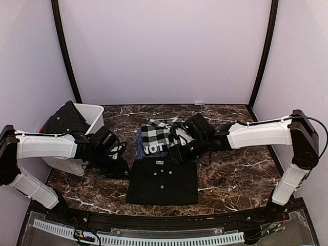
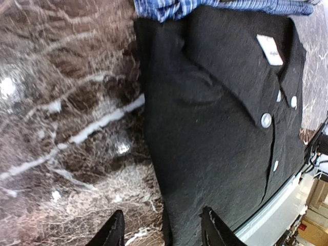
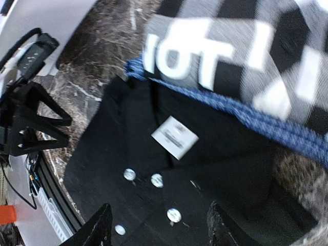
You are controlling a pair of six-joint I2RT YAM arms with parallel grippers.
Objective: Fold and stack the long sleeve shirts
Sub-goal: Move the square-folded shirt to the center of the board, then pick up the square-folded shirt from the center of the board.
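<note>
saw 1 folded black shirt flat by the near edge of the table, checked "not" shirt folded on the stack just behind, touching. found left gripper and right gripper gaping, empty. judged best: put the black shirt on the stack.

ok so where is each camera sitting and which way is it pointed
Top external: above and behind the bases, looking down on table, left arm, right arm, black shirt, checked shirt, bin.
Left wrist: on the left arm, facing down at the black shirt's edge; open left gripper shows.
Right wrist: on the right arm, facing down at its collar; open right gripper shows.
Both wrist views share the white neck label.
</note>
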